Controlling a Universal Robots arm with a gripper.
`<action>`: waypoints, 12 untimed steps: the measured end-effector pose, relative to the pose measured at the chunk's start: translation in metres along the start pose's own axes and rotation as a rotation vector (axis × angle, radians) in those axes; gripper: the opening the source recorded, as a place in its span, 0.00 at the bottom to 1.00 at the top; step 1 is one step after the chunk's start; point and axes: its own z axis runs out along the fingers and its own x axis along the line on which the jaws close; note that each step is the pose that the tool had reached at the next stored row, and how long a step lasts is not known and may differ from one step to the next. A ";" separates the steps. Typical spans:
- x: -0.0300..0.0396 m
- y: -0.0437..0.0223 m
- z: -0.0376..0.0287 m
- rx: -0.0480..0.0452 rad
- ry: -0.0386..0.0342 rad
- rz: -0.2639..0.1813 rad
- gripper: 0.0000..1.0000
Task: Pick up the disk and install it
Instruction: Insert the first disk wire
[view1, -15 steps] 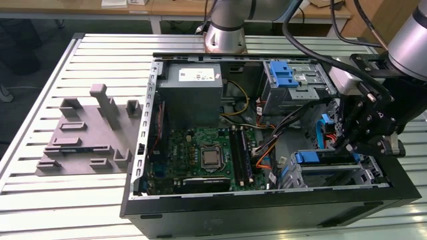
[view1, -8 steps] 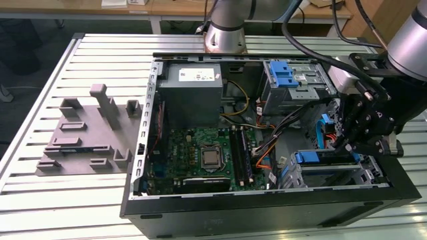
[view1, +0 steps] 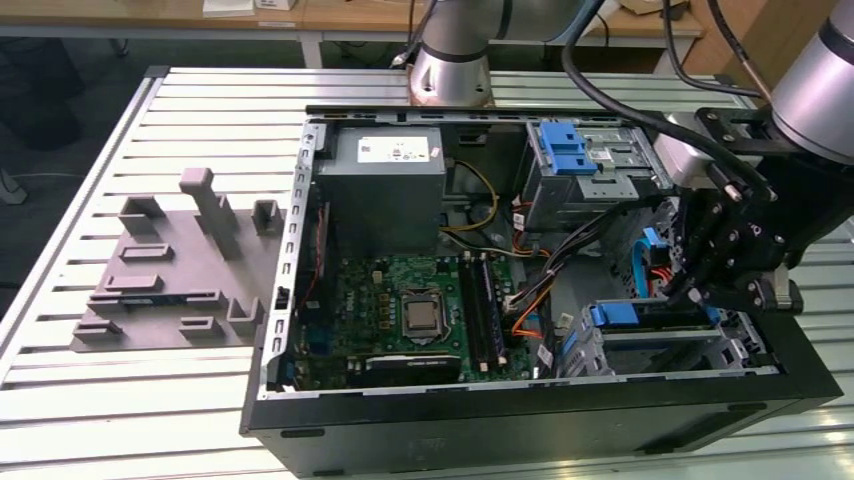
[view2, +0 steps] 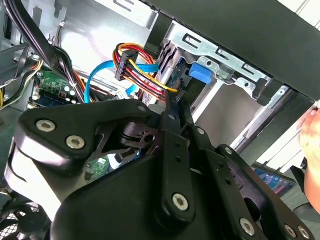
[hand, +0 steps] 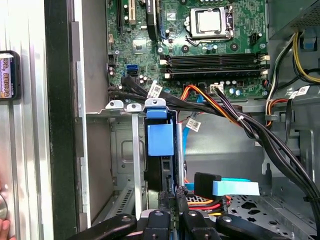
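The gripper (view1: 703, 292) hangs inside the open computer case (view1: 534, 420), at the corner nearest the exterior view's lower right; its fingers (hand: 172, 200) are closed to a thin slit on the edge of the disk (hand: 161, 155). The disk stands upright just beyond the fingertips, its blue carrier seated in the drive cage (hand: 125, 165) beside the case's side wall, with the motherboard (hand: 200, 45) farther off.
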 end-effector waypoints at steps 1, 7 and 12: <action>-0.0003 0.0000 0.0004 0.0000 -0.0007 0.000 0.16; -0.0008 0.0000 0.0009 -0.0002 -0.0002 0.002 0.16; -0.0008 -0.0002 0.0027 -0.0007 -0.0003 0.003 0.16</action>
